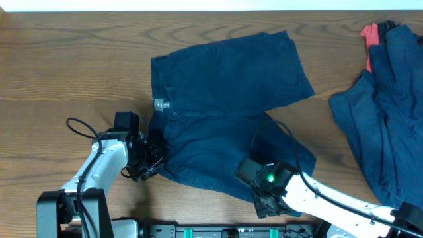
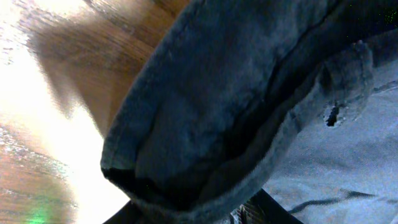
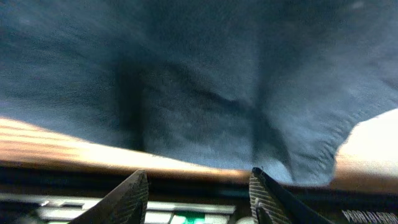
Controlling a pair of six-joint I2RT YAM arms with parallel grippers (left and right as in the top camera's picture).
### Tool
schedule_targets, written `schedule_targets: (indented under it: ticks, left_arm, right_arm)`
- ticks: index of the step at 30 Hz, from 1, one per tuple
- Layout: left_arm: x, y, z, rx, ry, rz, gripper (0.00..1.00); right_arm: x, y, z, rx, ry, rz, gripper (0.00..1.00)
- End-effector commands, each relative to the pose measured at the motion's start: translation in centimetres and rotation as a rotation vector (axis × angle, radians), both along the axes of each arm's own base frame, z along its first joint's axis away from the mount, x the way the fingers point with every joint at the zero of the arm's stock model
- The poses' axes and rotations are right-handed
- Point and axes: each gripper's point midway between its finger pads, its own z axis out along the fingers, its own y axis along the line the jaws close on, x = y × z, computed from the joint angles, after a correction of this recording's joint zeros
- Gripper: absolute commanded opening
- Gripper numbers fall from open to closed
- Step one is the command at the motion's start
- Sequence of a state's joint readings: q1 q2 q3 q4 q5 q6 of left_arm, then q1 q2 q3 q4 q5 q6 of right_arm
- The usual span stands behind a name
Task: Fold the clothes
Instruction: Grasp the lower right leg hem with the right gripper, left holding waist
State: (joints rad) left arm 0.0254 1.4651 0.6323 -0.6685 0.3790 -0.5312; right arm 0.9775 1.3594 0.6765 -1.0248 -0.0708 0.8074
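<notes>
One pair of dark navy-blue wide-legged cloth shorts (image 1: 225, 112), spread at the centre of the brown wooden table (image 1: 66, 53). Its waistband is at the left gripper (image 1: 152, 162), whose jaws are part open. The right gripper (image 3: 198, 177) is part open and empty at the near hem. A heap of further navy cloth garments (image 1: 386, 125) with a coral-red piece (image 1: 370, 36) lies at the right edge, apart.

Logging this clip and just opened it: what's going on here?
Two arms are working on navy shorts spread out in the middle. The left gripper is at the waistband corner with cloth bunched right against it, its jaws part open. The right gripper is open at the near leg's hem, holding nothing. No fold is made yet. More clothes wait in a pile at the right edge.
</notes>
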Motion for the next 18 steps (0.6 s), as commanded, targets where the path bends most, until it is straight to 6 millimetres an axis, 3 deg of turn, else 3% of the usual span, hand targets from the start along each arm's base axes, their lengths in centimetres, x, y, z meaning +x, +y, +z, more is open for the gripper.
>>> schedule_targets:
  ticks: [1,13,18]
  left_arm:
    - [-1.1,0.2,-0.8,0.011,0.042,0.003,0.38]
    - [-1.1,0.2,-0.8,0.011,0.042,0.004,0.38]
    - [-1.1,0.2,-0.8,0.011,0.042,0.003,0.38]
  right_arm:
    - [-0.3,0.0,-0.4,0.014,0.002,0.036,0.54]
    - [-0.6,-0.4,-0.4,-0.02,0.006,-0.065,0.57]
    - [-1.8,-0.4,-0.7,-0.052,0.071,-0.193,0.61]
